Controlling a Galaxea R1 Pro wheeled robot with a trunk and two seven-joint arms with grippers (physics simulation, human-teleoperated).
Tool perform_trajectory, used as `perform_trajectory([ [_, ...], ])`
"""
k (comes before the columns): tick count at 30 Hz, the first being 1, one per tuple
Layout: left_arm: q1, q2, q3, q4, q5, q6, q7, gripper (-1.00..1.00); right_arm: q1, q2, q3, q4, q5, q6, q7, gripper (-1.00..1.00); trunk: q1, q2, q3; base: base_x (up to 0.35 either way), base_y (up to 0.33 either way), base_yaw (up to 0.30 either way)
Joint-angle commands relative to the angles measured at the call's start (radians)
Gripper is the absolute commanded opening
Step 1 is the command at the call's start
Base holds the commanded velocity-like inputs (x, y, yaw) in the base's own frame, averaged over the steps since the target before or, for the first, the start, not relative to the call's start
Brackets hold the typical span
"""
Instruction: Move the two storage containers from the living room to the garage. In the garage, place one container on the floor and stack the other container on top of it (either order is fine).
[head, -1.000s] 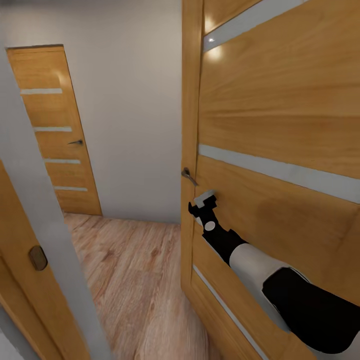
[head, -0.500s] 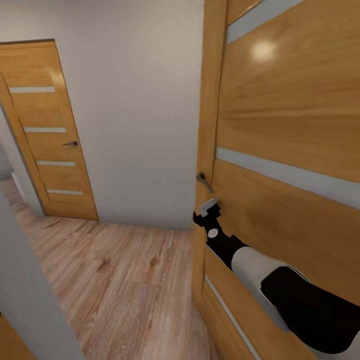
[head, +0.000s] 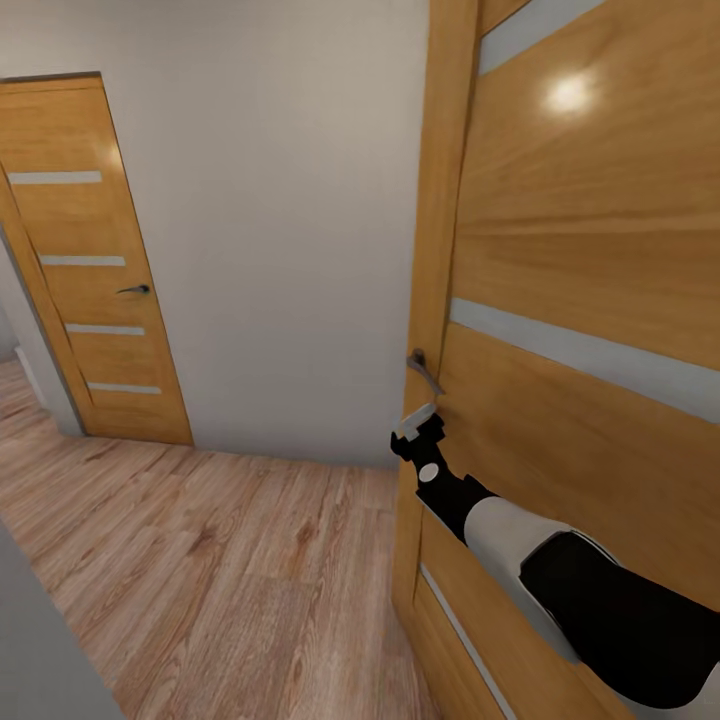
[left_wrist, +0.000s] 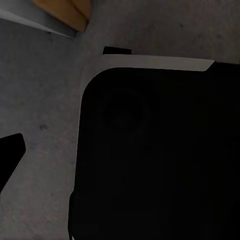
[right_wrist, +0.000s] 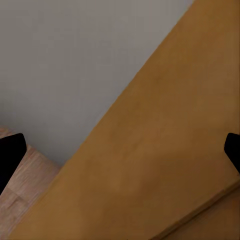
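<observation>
Light wood-plank floor runs bare to the grey wall and two doors.

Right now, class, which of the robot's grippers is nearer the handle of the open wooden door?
Right. The right gripper sits just below the door handle, beside the door's edge. The left gripper's fingers point at grey floor near the robot's dark base.

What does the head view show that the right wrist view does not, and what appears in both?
Head view alone: the closed door in the far wall, the near door's handle, and the right arm reaching toward it. Right wrist view alone: dark tips of the fingers at the picture's edges, spread apart. Shared: the near wooden door, the grey wall and the wood-plank floor.
</observation>
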Motion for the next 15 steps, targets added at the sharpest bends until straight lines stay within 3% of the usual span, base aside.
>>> perform_trajectory([
  [1,0.0,0.0,0.0,-0.001,0.009,-0.001,0.0,1.0,-0.001,0.001,-0.029,0.004,0.004,-0.003,-0.008,1.0,0.0,0.0,-0.001,0.01,0.0,0.0],
  [15,0.0,0.0,0.0,-0.001,0.009,-0.001,0.0,1.0,-0.001,0.001,-0.03,0.009,-0.003,-0.001,-0.003,1.0,0.0,0.0,-0.001,0.002,0.0,0.0],
])
